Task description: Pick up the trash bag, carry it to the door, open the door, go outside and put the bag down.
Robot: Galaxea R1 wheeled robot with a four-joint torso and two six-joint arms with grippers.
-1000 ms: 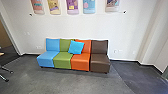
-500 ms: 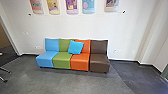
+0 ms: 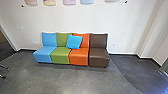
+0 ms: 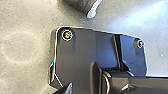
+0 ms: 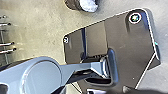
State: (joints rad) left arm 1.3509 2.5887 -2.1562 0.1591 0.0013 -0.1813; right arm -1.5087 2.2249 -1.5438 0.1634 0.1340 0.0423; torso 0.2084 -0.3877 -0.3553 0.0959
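White wall (image 3: 130,25), hung with pastel panels (image 3: 69,2); dark baseboard (image 3: 125,54) below. Blue seat (image 3: 44,54), green seat (image 3: 60,55), orange seat (image 3: 78,57) and brown seat (image 3: 99,57), set in one row. Bright blue cushion (image 3: 74,41), tilted, where green seat meets orange seat. Grey floor (image 3: 62,80), with pale sheen.

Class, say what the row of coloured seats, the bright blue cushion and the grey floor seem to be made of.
Row of coloured seats: probably leather or vinyl, smooth with a soft sheen.
Bright blue cushion: perhaps fabric, matte and slightly creased.
Grey floor: likely polished concrete, mottled with pale glare, though a coating is possible.
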